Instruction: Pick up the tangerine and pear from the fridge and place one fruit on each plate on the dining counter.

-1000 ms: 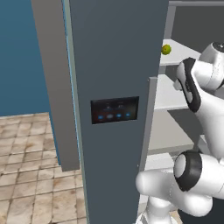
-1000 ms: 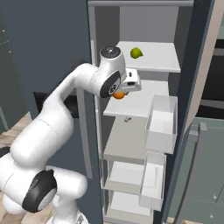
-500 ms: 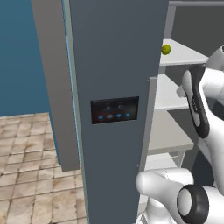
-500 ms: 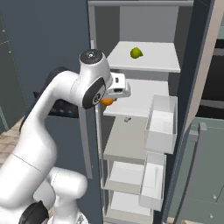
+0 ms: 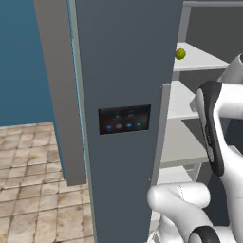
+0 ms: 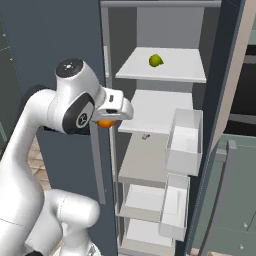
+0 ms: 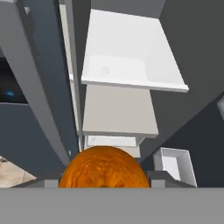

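Now the end effector (image 6: pixel 109 119) clasps the round tangerine (image 7: pixel 104 168), no long axis.

The robot arm (image 6: pixel 35 165) is mostly glossy white, built of thick rounded tubular links that swell into bulbous joint housings. At the joints sit dark grey to black parts: a round dark disc with a small pale mark on the side of the upper housing, a flat dark grey cap on top of it, and a long black band running down one link in the left base view. The hand (image 6: pixel 114 107) beyond the upper housing is a small white boxy block with a dark slot on its side.
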